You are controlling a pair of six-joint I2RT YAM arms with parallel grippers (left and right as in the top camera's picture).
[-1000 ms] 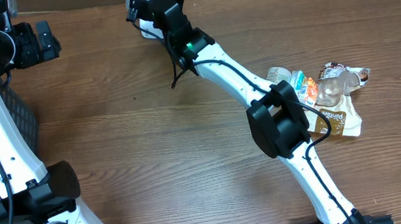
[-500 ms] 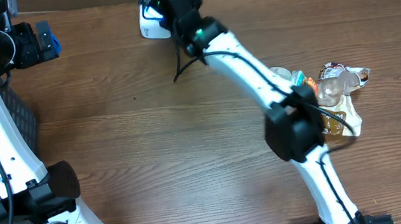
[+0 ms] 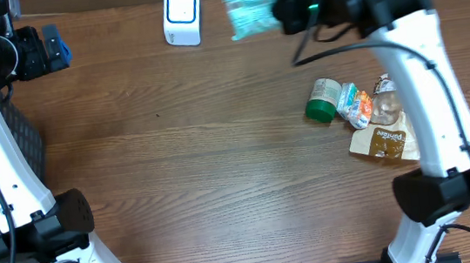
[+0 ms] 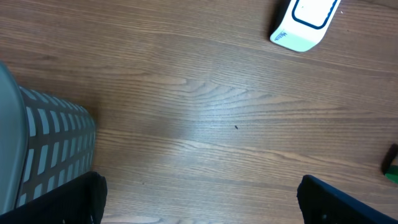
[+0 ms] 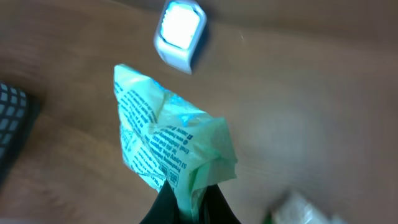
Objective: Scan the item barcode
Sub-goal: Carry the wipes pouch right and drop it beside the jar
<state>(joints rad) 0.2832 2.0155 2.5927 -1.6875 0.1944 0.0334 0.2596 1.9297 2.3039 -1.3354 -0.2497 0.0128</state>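
The right gripper (image 5: pixel 188 202) pinches the pale green crinkled plastic packet (image 5: pixel 165 146), which fans out from its jaws toward 11 o'clock; the left gripper (image 4: pixel 199 202) is spread wide.

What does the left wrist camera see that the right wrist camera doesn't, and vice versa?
Only the left wrist: the left gripper, its dark fingers wide apart. Only the right wrist: a pale green printed packet pinched in the right gripper. Both: the white scanner and wooden table. The grey slotted basket is clear in the left view; a dark blur in the right one may be it.
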